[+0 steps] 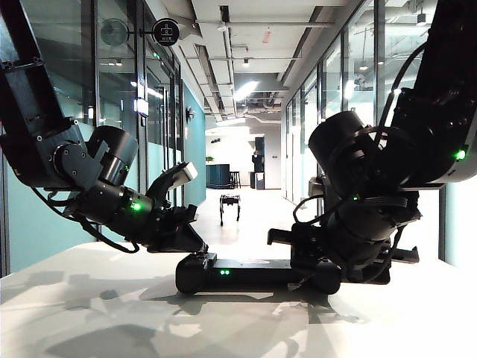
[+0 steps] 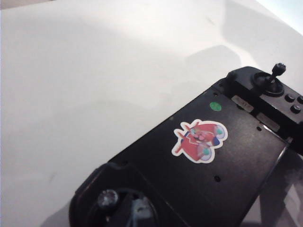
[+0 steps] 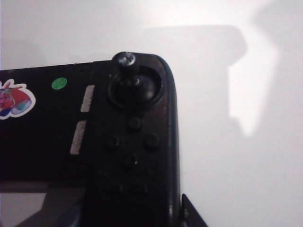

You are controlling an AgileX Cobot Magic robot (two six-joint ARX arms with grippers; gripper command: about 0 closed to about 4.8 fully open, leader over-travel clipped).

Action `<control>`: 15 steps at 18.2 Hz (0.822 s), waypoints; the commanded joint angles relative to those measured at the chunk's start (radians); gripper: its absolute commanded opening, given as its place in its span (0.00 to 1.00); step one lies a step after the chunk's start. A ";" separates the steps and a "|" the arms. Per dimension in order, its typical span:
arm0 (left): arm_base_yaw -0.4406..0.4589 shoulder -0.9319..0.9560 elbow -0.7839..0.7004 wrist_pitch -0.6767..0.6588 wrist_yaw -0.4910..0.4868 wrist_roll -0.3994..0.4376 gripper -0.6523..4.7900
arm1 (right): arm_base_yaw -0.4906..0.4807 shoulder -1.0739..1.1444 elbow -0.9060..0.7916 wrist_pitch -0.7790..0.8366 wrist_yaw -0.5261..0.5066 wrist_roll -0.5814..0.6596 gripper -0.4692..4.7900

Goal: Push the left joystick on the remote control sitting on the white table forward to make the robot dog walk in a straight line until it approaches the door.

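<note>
White table [image 1: 89, 313] carried the black remote control [image 1: 246, 274] near its far edge. The left gripper [image 1: 182, 235] was over its left joystick [image 2: 108, 198], the right gripper [image 1: 328, 261] at the other end; the left was shut on nothing, the right most likely held that end. The robot dog [image 1: 229, 207] stood far down the corridor.

A round black sign [image 1: 165, 30] hangs over the glass-walled corridor [image 1: 253, 201], under long ceiling lights [image 1: 246, 88].

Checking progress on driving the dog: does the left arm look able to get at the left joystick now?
Probably yes. The left tool hangs right over the remote control's left end, and its shut fingers are already down at the left joystick.
</note>
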 commanded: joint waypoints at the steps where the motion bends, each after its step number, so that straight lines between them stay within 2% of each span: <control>1: 0.002 -0.001 0.006 0.011 -0.009 0.003 0.11 | 0.000 -0.005 0.004 0.013 0.005 0.007 0.52; 4: 0.002 -0.007 0.006 -0.019 -0.004 -0.004 0.11 | 0.000 -0.005 0.004 0.013 0.005 0.007 0.52; 6: 0.002 -0.058 0.006 -0.146 -0.005 -0.003 0.11 | 0.000 -0.005 0.004 0.010 0.005 0.000 0.52; 9: 0.002 -0.149 0.006 -0.262 -0.011 -0.003 0.11 | 0.000 -0.005 0.003 0.005 0.004 -0.053 0.52; 13: 0.002 -0.285 0.006 -0.461 -0.109 -0.004 0.11 | 0.000 -0.005 0.003 -0.010 -0.023 -0.080 0.53; 14: 0.002 -0.326 0.006 -0.509 -0.122 -0.004 0.11 | 0.000 -0.006 0.003 -0.009 -0.042 -0.086 0.57; 15: 0.002 -0.372 0.006 -0.546 -0.141 -0.006 0.11 | 0.000 -0.006 0.003 -0.010 -0.044 -0.101 0.69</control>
